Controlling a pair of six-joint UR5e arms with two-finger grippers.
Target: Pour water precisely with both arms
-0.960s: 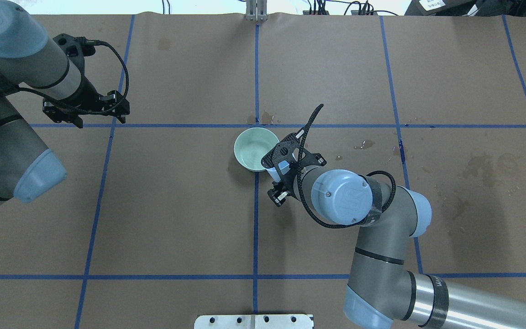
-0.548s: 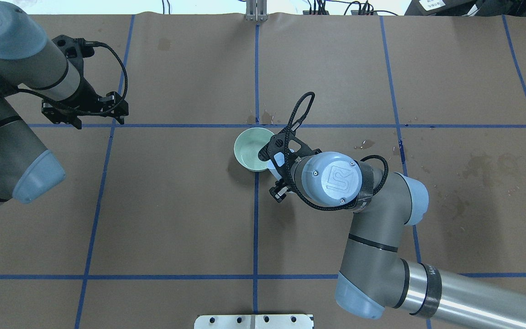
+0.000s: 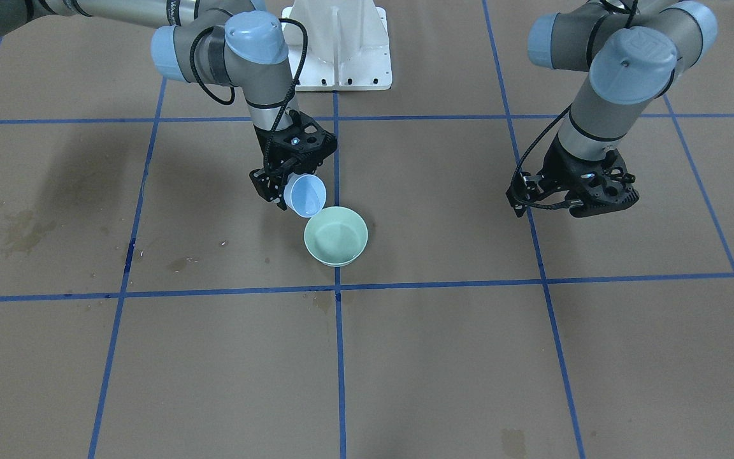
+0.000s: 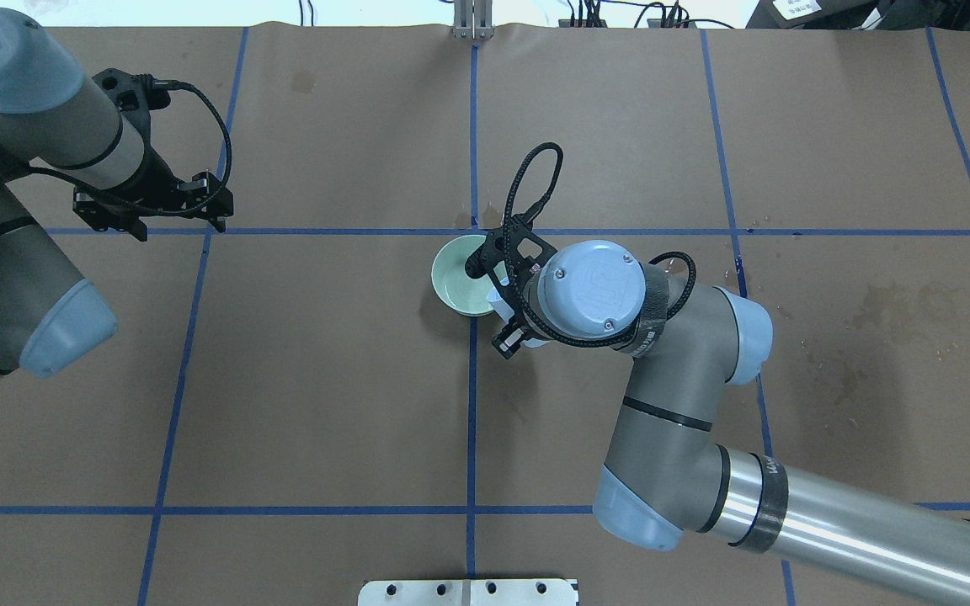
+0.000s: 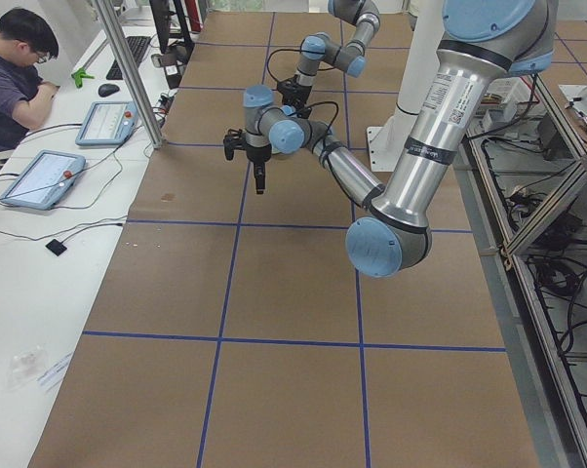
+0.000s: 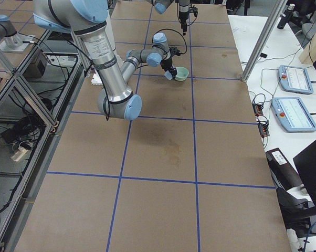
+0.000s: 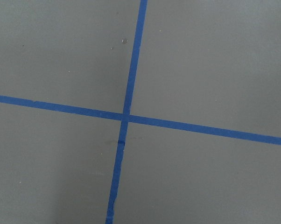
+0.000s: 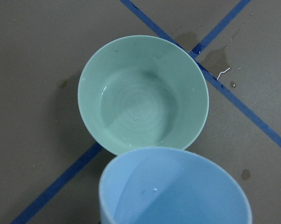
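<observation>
Right wrist-mounted view: a light-blue cup (image 8: 173,191) fills the lower edge, and its lip overlaps the near rim of a mint-green bowl (image 8: 192,98) that sits directly ahead of and below it. A shallow pool of water (image 8: 138,109) glints on the bowl's floor. No stream shows between cup and bowl. The front-facing view shows the right gripper (image 3: 285,173) clamped on the cup's sides. The cup is tipped only partway, its long axis leaning and its mouth still facing upward, tilted toward the bowl on the side away from the robot's base.

This looks like the pouring step, and it likely depends on keeping the cup's lip over the bowl's opening rather than outside its rim.

The bowl rests on brown table paper (image 3: 443,357) over a blue tape line (image 8: 61,179), with small wet patches (image 8: 217,55) just beyond it. Nothing stands between cup and bowl.

The left gripper (image 3: 571,194) hangs well apart over bare paper, holding nothing visible. Its jaws are parted.
</observation>
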